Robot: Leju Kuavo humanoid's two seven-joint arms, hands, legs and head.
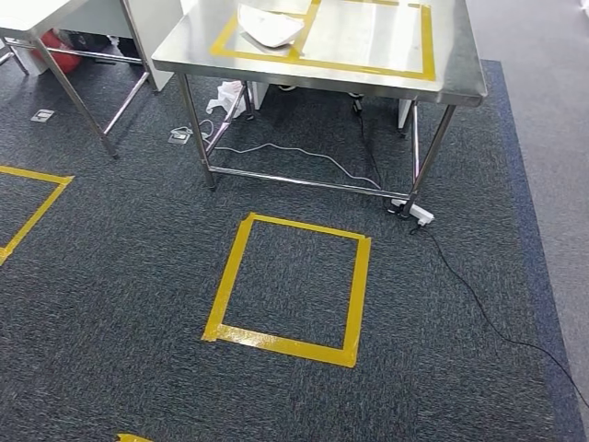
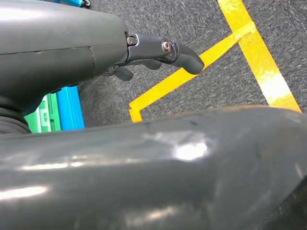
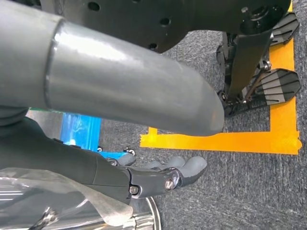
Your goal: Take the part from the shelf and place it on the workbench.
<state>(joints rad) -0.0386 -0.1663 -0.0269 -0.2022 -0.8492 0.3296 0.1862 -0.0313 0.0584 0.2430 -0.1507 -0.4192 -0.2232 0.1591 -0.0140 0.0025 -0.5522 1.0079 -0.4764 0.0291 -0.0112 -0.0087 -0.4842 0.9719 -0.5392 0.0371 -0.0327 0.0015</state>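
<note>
The steel workbench stands ahead across the carpet, with a yellow tape rectangle on its top. A white bagged item lies on it at the back. In the right wrist view my right hand hangs near the floor. A shiny metal part in a clear plastic bag stands beyond the back of its fingers, which are nearly straight. The film drapes over the metal part. In the left wrist view my left hand hangs with fingers stretched out and nothing in it.
A yellow tape square marks the carpet in front of the workbench. A power strip and a black cable lie by the bench's right leg. Another table stands at the far left. Blue and green frames sit beside me.
</note>
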